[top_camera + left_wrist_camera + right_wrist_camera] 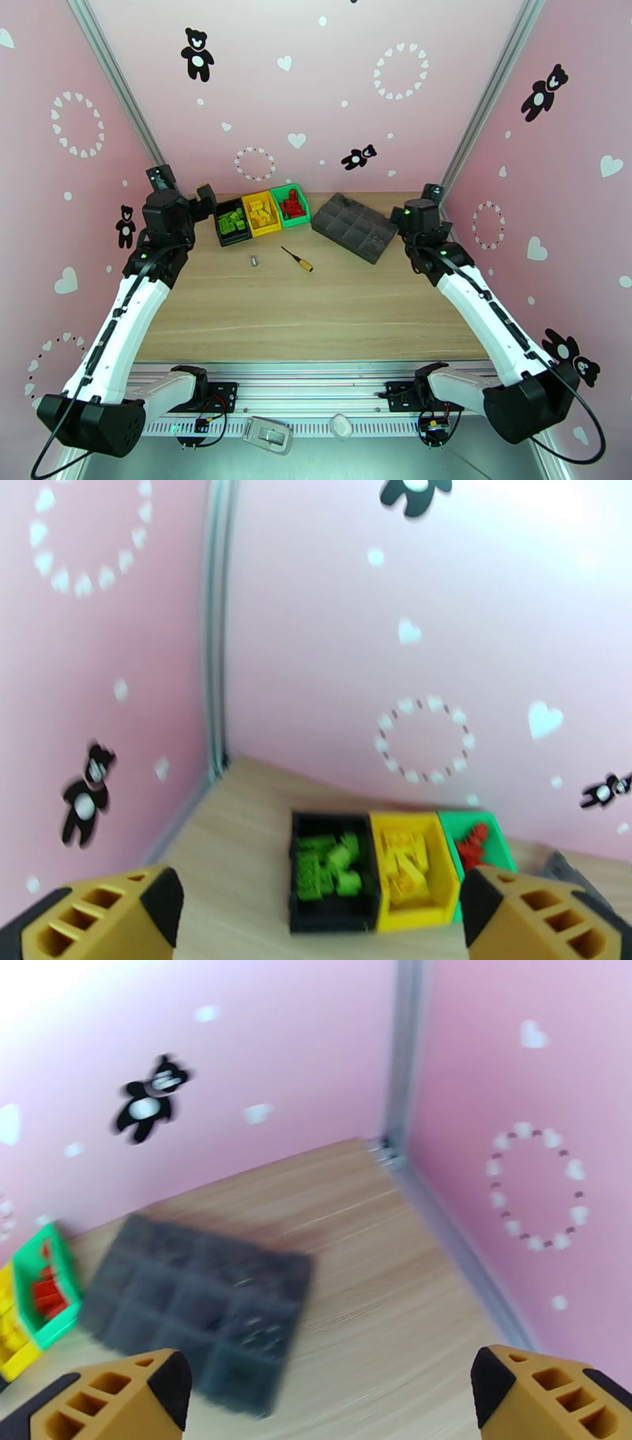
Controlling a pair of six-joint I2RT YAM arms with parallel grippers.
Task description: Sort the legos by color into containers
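Three joined containers stand at the back of the table. The black bin [235,240] [294,875] holds green legos [232,223] [328,867]. Yellow legos [260,213] [403,863] lie in the yellow bin [266,231] [415,914]. The green bin [295,222] [494,831] [69,1272] holds red legos [294,204] [474,845]. My left gripper [207,199] [320,898] hangs open and empty just left of the black bin. At the back right, my right gripper [433,192] [328,1382] is open and empty beside the grey tray.
A flat dark grey compartment tray [354,226] [197,1307] lies right of the bins. A small screwdriver [298,259] and a silver cylinder [254,260] rest on the wood in front of the bins. Pink walls close the back and both sides.
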